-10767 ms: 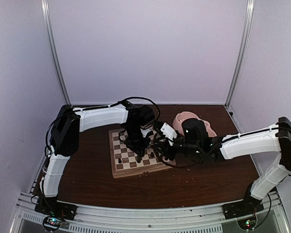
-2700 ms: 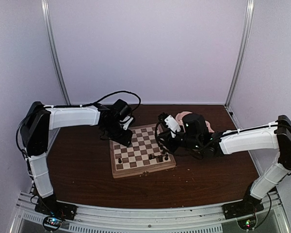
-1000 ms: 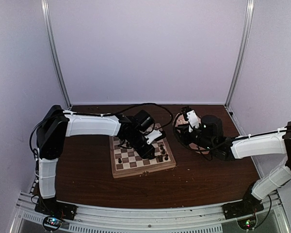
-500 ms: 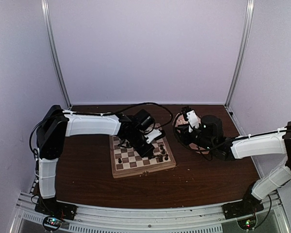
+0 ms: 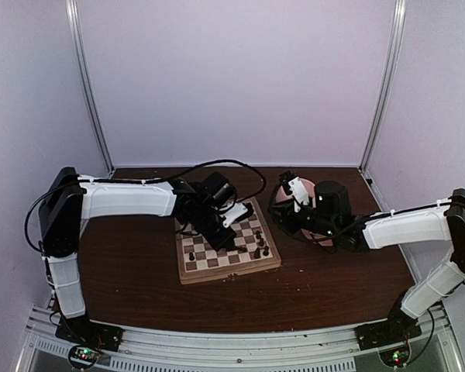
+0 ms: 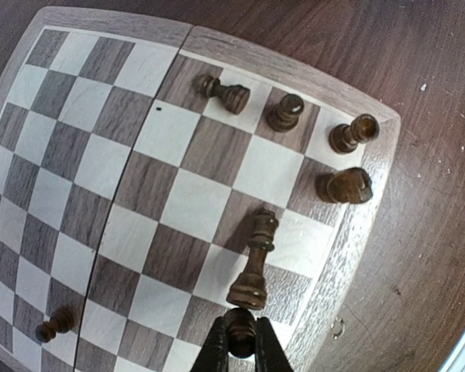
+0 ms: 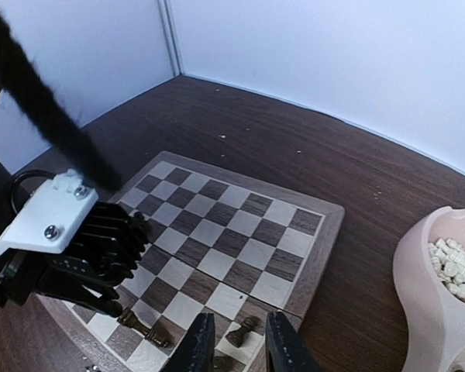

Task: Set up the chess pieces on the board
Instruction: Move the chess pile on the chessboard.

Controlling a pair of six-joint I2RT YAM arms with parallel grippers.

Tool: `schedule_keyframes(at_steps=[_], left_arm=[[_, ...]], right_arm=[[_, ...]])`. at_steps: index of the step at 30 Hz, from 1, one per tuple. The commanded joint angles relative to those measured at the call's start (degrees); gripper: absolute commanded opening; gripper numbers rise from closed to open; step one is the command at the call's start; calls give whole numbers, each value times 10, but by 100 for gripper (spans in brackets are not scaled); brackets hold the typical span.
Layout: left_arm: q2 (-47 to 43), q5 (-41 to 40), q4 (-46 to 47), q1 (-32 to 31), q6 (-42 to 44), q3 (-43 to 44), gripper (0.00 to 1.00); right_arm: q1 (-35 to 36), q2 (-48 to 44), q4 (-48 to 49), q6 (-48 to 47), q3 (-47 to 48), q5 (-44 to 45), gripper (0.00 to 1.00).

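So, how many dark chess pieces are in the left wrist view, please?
6: four dark pieces in the board's upper-right corner, one lower left, a tall one in the left jaws; more may be hidden.

The left gripper is cut off by the wrist view's lower edge, and nearly the whole length of the dark brown turned chess piece pinched in it is seen. The pale pink double bowl is cropped at right in the right wrist view.

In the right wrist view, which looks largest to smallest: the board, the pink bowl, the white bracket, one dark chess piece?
1. board
2. pink bowl, partly cut off by the frame
3. white bracket, enlarged by nearness to the camera
4. dark chess piece
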Motion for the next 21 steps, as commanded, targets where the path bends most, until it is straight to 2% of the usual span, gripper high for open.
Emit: schedule_keyframes(at_steps=[1,5,11,15,21], left_arm=[[-47,-28,11,0,-11,-29,2],[-67,-33,11,0,-12,-47,2],[-88,-42,19,0,-20,-78,2],[-99,-61,33,3,-25,-104,2],[-110,-54,45,5,-28,-131,2]], right_arm=[[-3,12,-4,-24,24,-120,25],[-3,20,-9,-33,36,-195,25],[7,28,-4,-40,39,-242,26],[28,22,-3,-47,30,-216,26],[87,-8,-73,-58,30,-170,26]])
